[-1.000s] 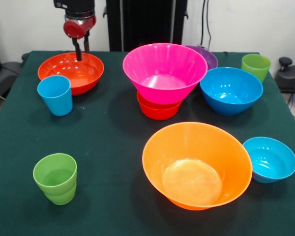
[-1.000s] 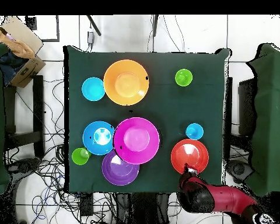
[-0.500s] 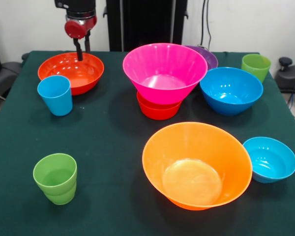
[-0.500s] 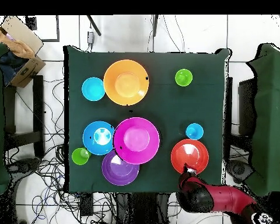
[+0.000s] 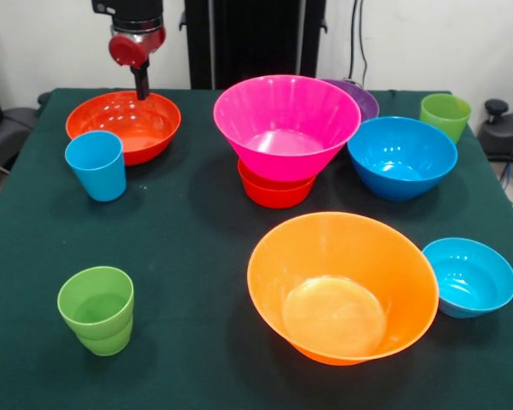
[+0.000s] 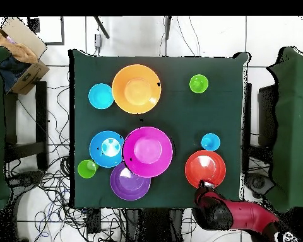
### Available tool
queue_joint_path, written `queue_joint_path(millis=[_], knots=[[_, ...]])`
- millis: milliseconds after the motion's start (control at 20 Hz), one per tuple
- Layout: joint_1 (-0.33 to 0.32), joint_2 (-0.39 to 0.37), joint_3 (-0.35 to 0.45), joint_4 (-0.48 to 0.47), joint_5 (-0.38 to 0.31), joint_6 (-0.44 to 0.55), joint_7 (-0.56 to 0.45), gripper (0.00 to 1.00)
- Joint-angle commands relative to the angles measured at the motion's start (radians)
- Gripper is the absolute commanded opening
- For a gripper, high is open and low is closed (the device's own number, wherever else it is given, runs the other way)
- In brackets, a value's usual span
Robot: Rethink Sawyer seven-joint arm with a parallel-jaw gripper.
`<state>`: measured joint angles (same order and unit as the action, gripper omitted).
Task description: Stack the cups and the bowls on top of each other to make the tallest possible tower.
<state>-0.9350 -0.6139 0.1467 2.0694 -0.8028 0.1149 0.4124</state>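
gripper point(image 5: 141, 88), fingers together on the far rim of the red-orange bowl point(image 5: 124, 125) near the table's point(image 5: 197, 248) corner; next, lift toward the pink bowl point(image 5: 285, 125).

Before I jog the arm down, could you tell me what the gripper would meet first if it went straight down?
Most likely the far rim of the red-orange bowl, directly below the gripper; depth is uncertain.
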Motion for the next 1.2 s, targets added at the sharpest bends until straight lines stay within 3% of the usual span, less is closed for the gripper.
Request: queue_joint_path(millis=[50, 700, 800, 1200], knots=[[0.02, 0.049, 0.086, -0.037, 0.001, -0.011, 0.185, 0.0], [-0.004, 0.054, 0.112, -0.034, -0.007, -0.013, 0.17, 0.0], [0.021, 0.054, 0.083, -0.047, -0.003, -0.006, 0.182, 0.0], [0.02, 0.034, 0.089, -0.034, -0.006, 0.008, 0.171, 0.0]])
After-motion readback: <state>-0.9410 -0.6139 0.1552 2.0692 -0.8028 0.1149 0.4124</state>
